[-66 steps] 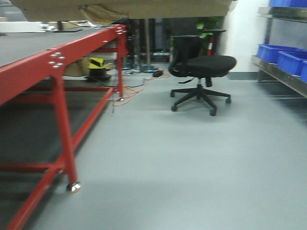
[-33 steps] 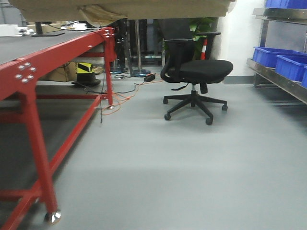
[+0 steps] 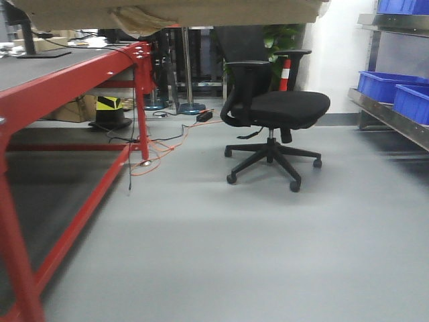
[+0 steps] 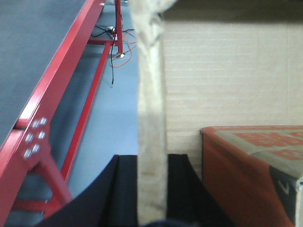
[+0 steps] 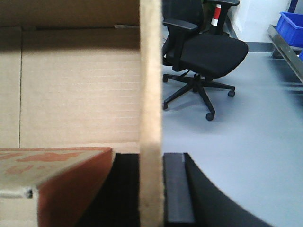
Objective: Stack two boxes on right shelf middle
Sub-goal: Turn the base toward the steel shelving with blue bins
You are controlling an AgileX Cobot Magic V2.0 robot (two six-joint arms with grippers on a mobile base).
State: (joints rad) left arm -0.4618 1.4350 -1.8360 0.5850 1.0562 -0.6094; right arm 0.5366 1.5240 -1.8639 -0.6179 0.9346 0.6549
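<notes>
I carry a large tan cardboard box; its underside (image 3: 201,12) fills the top of the front view. My left gripper (image 4: 152,161) is shut on the box's left wall (image 4: 150,94). My right gripper (image 5: 150,156) is shut on its right wall (image 5: 150,71). Inside lies a smaller box with orange sides and print (image 4: 246,165), also in the right wrist view (image 5: 52,175). The steel shelf (image 3: 392,117) runs along the right edge of the front view, well ahead.
A red-framed table (image 3: 80,74) runs along the left. A black office chair (image 3: 271,107) stands ahead at centre. Orange cables (image 3: 161,144) trail on the floor by the table leg. Blue bins (image 3: 385,84) sit on the shelf. Grey floor lies between.
The view has moved forward along the red table: its near leg has slid out at the left and the chair looks closer. Both grips on the box are unchanged.
</notes>
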